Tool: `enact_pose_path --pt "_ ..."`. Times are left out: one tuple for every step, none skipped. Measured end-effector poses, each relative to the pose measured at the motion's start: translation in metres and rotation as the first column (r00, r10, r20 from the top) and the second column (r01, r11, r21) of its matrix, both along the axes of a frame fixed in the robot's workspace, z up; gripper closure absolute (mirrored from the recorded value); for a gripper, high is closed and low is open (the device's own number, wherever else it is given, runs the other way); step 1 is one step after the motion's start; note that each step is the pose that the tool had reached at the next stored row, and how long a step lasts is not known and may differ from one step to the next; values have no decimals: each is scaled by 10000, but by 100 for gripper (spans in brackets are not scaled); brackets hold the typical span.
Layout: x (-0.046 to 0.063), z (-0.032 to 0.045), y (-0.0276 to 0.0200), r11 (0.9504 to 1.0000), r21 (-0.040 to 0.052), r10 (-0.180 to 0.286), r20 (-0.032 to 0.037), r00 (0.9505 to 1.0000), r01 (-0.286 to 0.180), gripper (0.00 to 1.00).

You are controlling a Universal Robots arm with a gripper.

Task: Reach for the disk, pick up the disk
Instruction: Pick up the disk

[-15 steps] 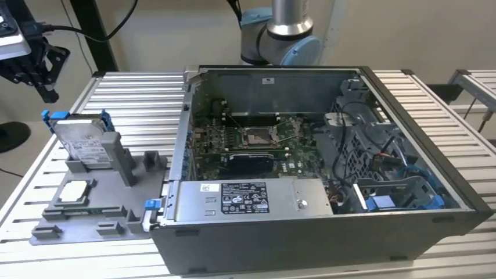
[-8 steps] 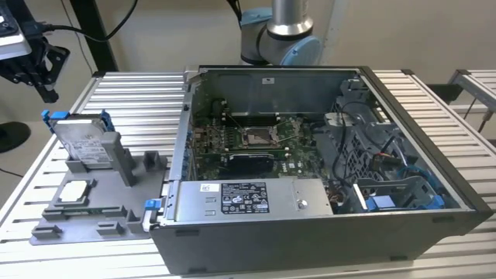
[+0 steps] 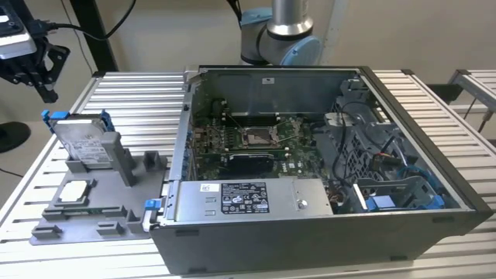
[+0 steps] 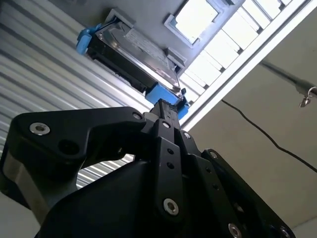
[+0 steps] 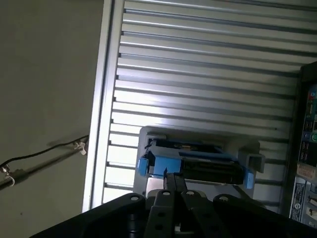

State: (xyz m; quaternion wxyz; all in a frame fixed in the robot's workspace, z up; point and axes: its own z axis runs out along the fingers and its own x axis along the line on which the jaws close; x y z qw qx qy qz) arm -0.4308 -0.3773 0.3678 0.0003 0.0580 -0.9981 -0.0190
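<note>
At the tip of the gripper, the 2 black fingers are pressed together with nothing between them. In both wrist views they point toward the disk, lined up with 1 blue end of its carrier. The exterior view shows open air between the two: the gripper hangs above the table's far corner on the exterior view's left, well apart from the disk and higher than it.

The disk stands tilted on edge in a slot of a grey fixture, with its silver face and white label turned upward and the blue carrier framing it. The fixture lies along the table's edge on the exterior view's left, toward the near corner. A small square silver chip rests flat on the same fixture, just in front of the disk.

Beside the fixture, filling the middle of the slatted table, sits an open computer case with its motherboard exposed and a long grey labelled box along its near wall. Behind the case's far edge rises the arm's base.
</note>
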Motion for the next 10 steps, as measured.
enact_pose_path --pt "0 0 0 9999 0 115 0 9999 -115 100" --pt "-1 0 0 9997 0 236 0 9997 -236 100" --pt "-1 0 0 9994 0 358 0 9994 -358 100" --pt "-1 0 0 9988 0 482 1 9988 -482 100" --pt "-1 1 0 9981 -1 610 -1 9981 -610 100" --pt "-1 1 0 9972 -1 746 -1 9972 -746 100" --pt "-2 1 0 9962 0 873 -1 9962 -873 100" --pt "-2 1 0 9950 0 998 -1 9950 -998 100" --pt "-2 0 0 9936 0 1126 -1 9936 -1126 100" --pt "-2 0 0 9921 0 1255 0 9921 -1255 100"
